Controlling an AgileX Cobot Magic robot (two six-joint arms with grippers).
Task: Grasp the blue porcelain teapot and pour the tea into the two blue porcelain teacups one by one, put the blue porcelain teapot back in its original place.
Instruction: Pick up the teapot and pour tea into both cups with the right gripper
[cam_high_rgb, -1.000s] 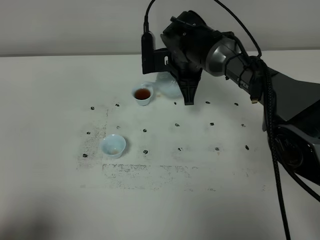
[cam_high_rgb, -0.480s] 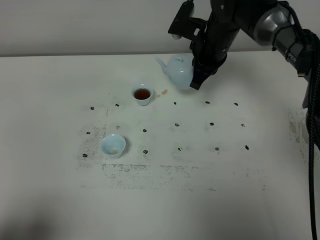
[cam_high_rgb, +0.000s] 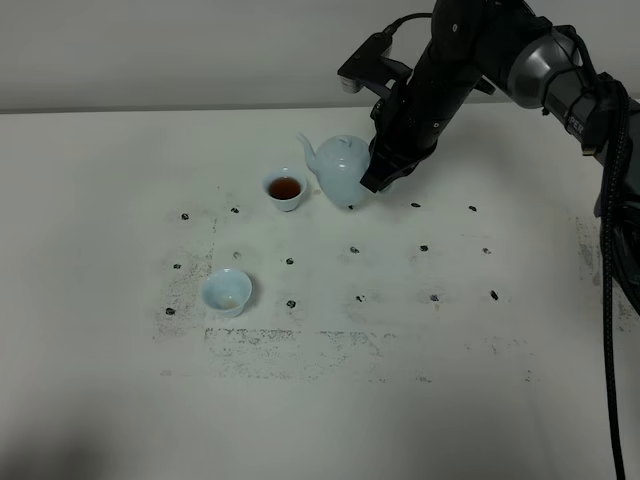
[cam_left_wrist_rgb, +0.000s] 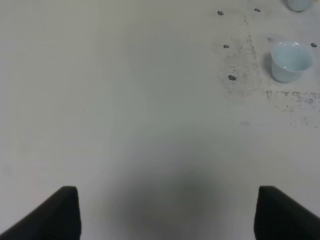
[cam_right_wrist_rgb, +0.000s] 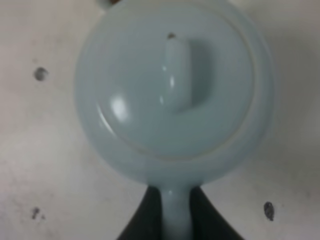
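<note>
Your right gripper (cam_high_rgb: 373, 180) was closed tight on the loop handle (cam_right_wrist_rgb: 176, 212) of the blue porcelain teapot (cam_high_rgb: 340, 172), one finger pressed to each side of it, so the pot hung from that pinch alone. The teapot sat toward the back of the desk (cam_high_rgb: 100, 400), just beside the farther teacup (cam_high_rgb: 285, 189), which held dark tea; whether its base touched the desk could not be told. It was upright, lid knob (cam_right_wrist_rgb: 176, 75) uppermost, likely so that nothing spilled between pours. Its long axis ran spout to handle, with the spout (cam_high_rgb: 305, 143) pointing at the filled cup and the handle away from it. The nearer teacup (cam_high_rgb: 227, 292) looked empty and was probably next. Your left gripper (cam_left_wrist_rgb: 167, 200) stood open, holding nothing, well apart from both cups.
</note>
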